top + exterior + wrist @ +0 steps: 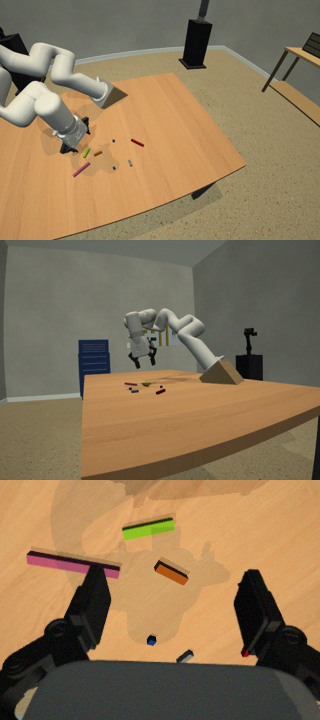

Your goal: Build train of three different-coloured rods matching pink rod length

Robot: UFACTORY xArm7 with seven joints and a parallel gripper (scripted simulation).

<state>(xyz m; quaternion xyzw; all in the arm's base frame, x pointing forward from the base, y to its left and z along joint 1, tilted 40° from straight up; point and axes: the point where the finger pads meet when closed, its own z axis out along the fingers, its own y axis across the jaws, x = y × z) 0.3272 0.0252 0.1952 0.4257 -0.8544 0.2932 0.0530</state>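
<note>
- Gripper [76,136] [145,366] [172,584] is hanging tilted above the table [165,124] [180,410] [285,545], its fingers spreading wide open and gripping nothing; the white arm [63,68] [192,339] is reaching to it from the wedge-shaped mount [115,96] [222,374].
- Seven rods are lying apart from one another, two being blue and five being of single colours.
- In the top view, one pink rod [81,169] [130,384] [72,565] is lying lower left of the frame, one lime rod [86,152] [146,383] [149,529] near its upper end.
- One orange rod [97,153] [145,385] [171,573] is resting just right of the lime.
- Two blue rods are sitting farther right, one above the other.
- One grey rod [130,163] [134,391] [185,656] and one red rod [137,142] [160,391] [245,653] are lying rightmost.
- In the wrist view, a finger is partly covering the red rod.
</note>
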